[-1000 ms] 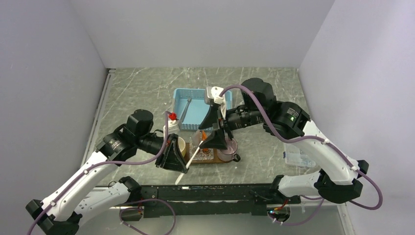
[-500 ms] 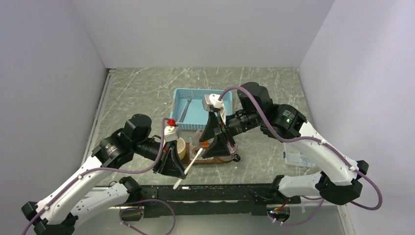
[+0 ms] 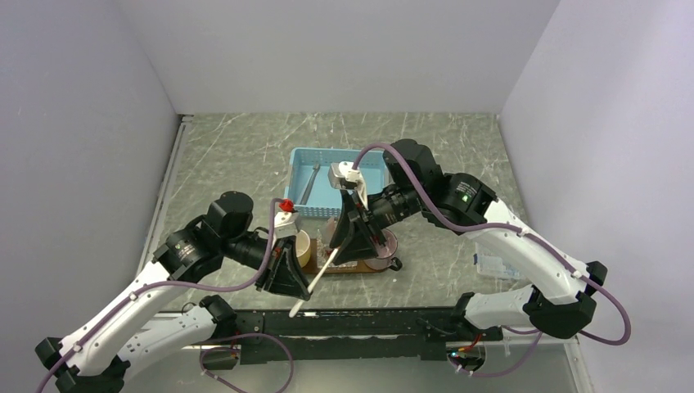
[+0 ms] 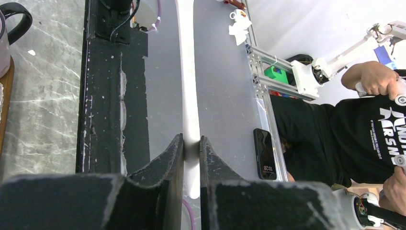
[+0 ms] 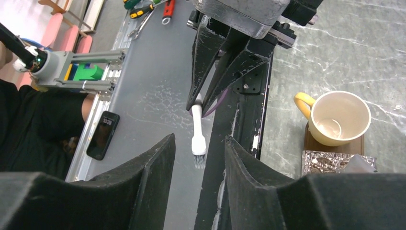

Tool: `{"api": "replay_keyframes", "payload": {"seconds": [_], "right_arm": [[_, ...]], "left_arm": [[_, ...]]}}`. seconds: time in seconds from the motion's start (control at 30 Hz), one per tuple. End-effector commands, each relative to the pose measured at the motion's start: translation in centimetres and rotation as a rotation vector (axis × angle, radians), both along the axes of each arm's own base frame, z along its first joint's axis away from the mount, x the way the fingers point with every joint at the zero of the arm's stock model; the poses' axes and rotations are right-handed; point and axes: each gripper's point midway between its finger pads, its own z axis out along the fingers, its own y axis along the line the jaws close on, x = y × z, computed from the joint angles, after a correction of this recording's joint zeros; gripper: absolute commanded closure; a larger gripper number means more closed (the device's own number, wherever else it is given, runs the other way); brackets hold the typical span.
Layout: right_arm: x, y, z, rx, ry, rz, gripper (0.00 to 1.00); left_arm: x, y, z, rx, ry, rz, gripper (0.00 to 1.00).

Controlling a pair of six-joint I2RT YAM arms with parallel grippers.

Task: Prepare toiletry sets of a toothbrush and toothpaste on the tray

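Over the table [image 3: 229, 155] near edge, left gripper [image 4: 191, 143] pinches toothbrush [image 4: 188, 72]; right gripper [image 5: 197, 143] half-spread, empty, lined on bristle end. Right should clamp squarely before left lets go.

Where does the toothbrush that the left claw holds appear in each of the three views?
Top view: toothbrush low centre, slanting out of the left claw.
Left wrist: toothbrush centre, upright, pinched by the jaws.
Right wrist: toothbrush centre, bristles lowest.
Shared landmark: black rail at the table's near edge.
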Motion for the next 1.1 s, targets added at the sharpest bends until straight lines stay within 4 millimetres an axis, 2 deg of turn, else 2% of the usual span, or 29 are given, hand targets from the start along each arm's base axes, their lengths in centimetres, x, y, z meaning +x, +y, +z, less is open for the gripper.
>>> {"api": "replay_keyframes", "payload": {"seconds": [0.0,0.17,0.63,0.8,1.0,1.07], "right_arm": [[-0.4,0.2,1.2,0.063,-0.023,0.038,0.58],[-0.6,0.0,0.9,0.057,-0.020,0.049,0.64],[-0.7,-0.3,-0.4,0.027,-0.022,0.040,0.62],[-0.7,-0.4,-0.4,0.036,-0.030,0.042,0.72],[-0.7,-0.3,-0.5,0.042,-0.038,0.037,0.91],[-0.7,-0.4,-0.3,0.049,-0.043,0.037,0.93]], "left_arm": [[0.1,-0.1,1.0,-0.030,-0.054,-0.010,1.00],[0.2,-0.1,1.0,-0.028,-0.054,-0.011,1.00],[0.3,-0.2,1.2,-0.025,-0.059,-0.012,1.00],[0.3,-0.2,1.2,-0.020,-0.058,-0.010,1.00],[0.5,-0.3,0.9,-0.014,-0.049,-0.005,1.00],[0.6,-0.4,0.8,-0.011,-0.050,-0.001,1.00]]}}
